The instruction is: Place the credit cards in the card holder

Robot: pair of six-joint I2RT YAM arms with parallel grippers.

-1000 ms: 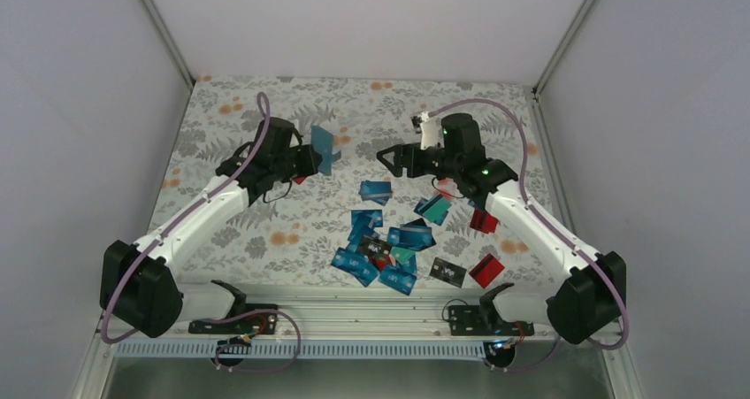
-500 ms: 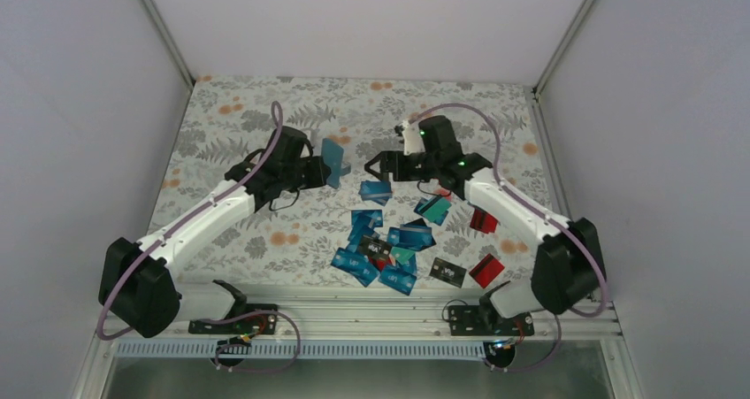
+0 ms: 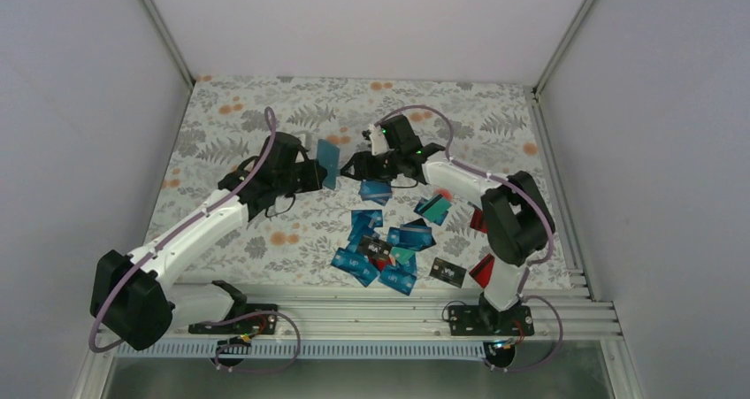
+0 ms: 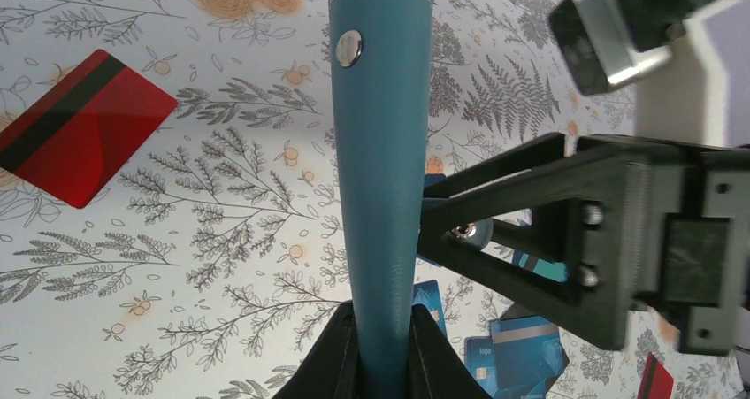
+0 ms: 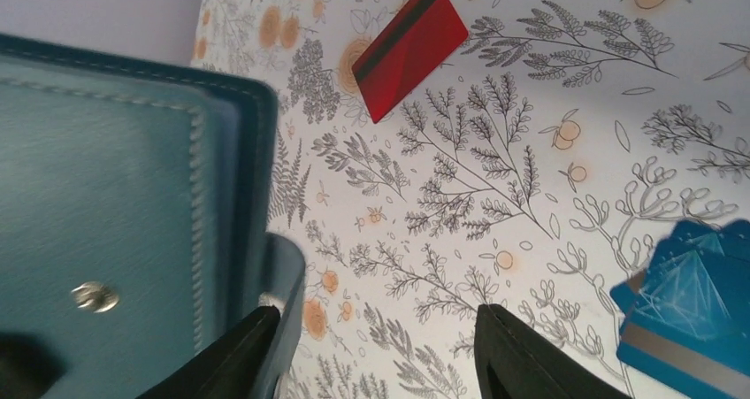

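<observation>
The teal card holder [image 3: 328, 163] hangs on edge above the cloth, my left gripper [image 3: 309, 173] shut on its lower edge. In the left wrist view the card holder [image 4: 380, 151] rises from my left gripper [image 4: 383, 350], snap dot near its top. My right gripper [image 3: 351, 164] is open right beside it. In the right wrist view the card holder [image 5: 106, 222] fills the left side, and a loose flap lies against the inner side of one finger [image 5: 239, 355] of my right gripper [image 5: 376, 346]. Several credit cards [image 3: 380, 249] lie scattered on the cloth nearer the bases.
A red card [image 4: 80, 125] lies on the floral cloth under the holder, the same red card [image 5: 409, 47] in the right wrist view. Blue cards [image 5: 694, 319] lie just in front of my right gripper. More red cards [image 3: 485, 269] sit at the right front. White walls enclose the table.
My right arm has swung left up to the card holder and its jaws have narrowed. My left arm has shifted the holder slightly toward the front.
</observation>
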